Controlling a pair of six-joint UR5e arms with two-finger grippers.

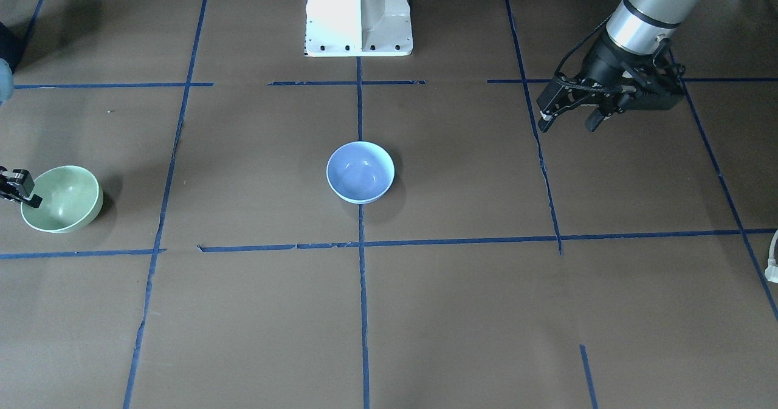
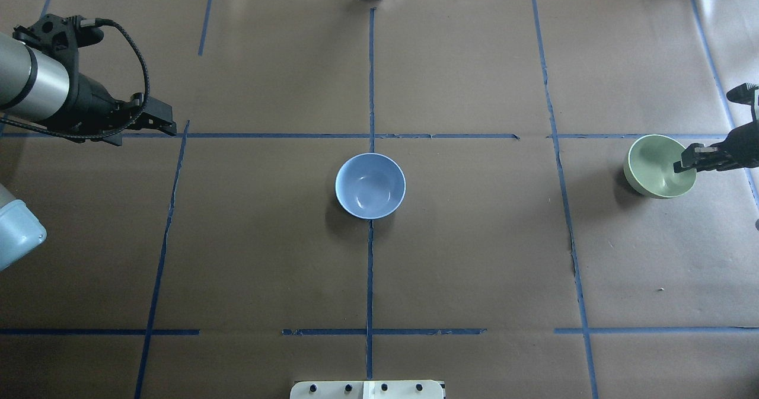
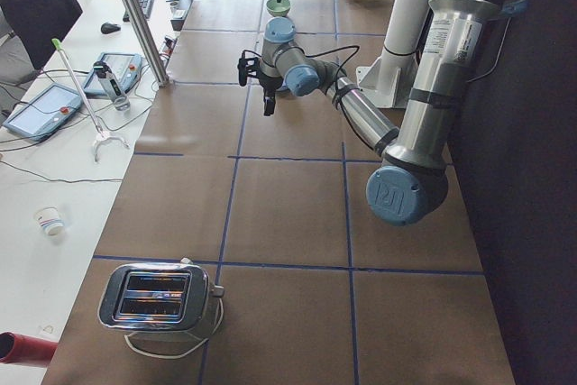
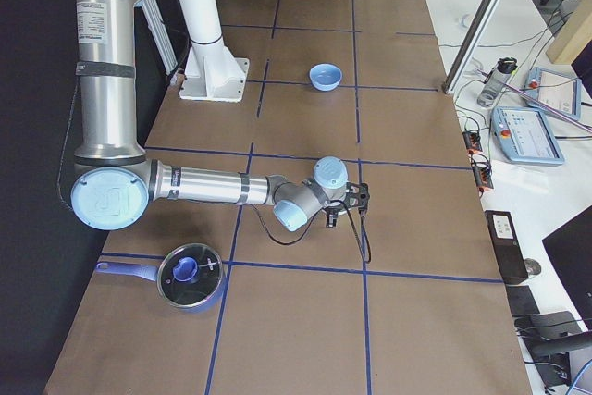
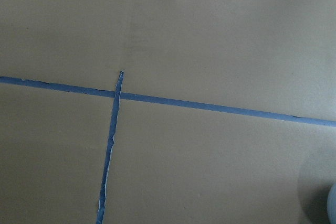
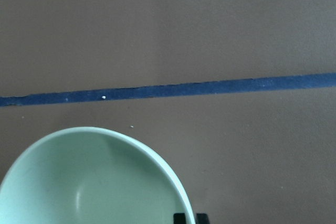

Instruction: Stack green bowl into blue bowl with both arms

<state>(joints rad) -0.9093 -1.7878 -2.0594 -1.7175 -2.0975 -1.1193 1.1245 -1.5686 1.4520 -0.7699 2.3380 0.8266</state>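
Two small round glossy bowls stand upright and well apart on the brown paper-covered table (image 1: 462,312), which is gridded with blue tape (image 1: 462,239). The pale periwinkle-blue bowl (image 1: 360,172) sits at the table's middle, on a tape line straight out from the white pedestal base (image 1: 358,20). The pale mint-green bowl (image 1: 61,198) sits far out on the robot's right side.

The black two-finger right gripper (image 2: 686,162) is at the green bowl's outer rim, with one finger reaching over the rim into the bowl. The right wrist view shows the rim running between two dark fingertips at its bottom edge, but I cannot tell whether they pinch it.

The black left gripper (image 1: 568,118) hangs above bare paper on the robot's left side, well away from both bowls. Its fingers are spread apart and hold nothing. A silver toaster (image 3: 158,295) stands towards the table's left end.
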